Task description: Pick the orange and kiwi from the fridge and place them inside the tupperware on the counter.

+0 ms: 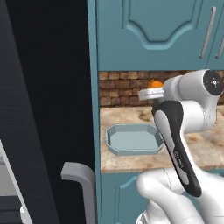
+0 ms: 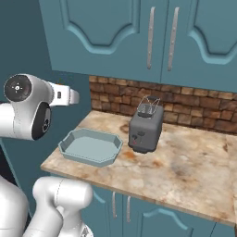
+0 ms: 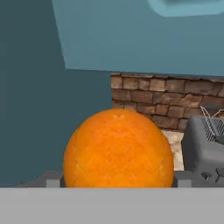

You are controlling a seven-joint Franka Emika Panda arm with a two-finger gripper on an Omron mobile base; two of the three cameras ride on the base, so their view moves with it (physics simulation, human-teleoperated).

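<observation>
Fingers clamped on the orange [image 3: 118, 148], carrying it; next, lower over the tupperware [image 1: 133, 139] at frame centre and release.

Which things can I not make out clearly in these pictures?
- The kiwi: I cannot find it; the fridge interior is just dark in the left base view.
- The claw tips: hidden behind the orange in the hand view.
- The toaster: cut off by the hand view's right edge.
- The tupperware: its right corner is behind the arm.
</observation>
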